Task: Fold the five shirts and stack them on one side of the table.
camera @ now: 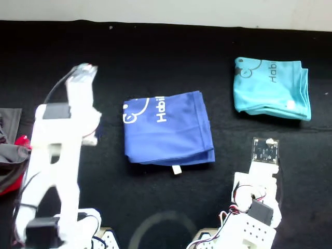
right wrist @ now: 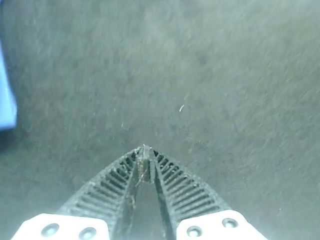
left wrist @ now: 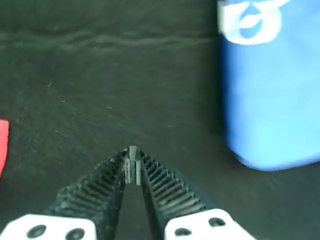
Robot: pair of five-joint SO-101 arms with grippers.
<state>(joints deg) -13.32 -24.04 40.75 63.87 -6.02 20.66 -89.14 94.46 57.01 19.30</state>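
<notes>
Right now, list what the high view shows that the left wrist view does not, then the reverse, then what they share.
High view adds the folded turquoise shirt at the far right, grey clothes at the left edge, and the left arm and right arm. Left wrist view adds a close look at the left arm's jaws, shut tip to tip above the black table cover. Shared: the folded blue shirt, the table cover and a bit of red cloth.
</notes>
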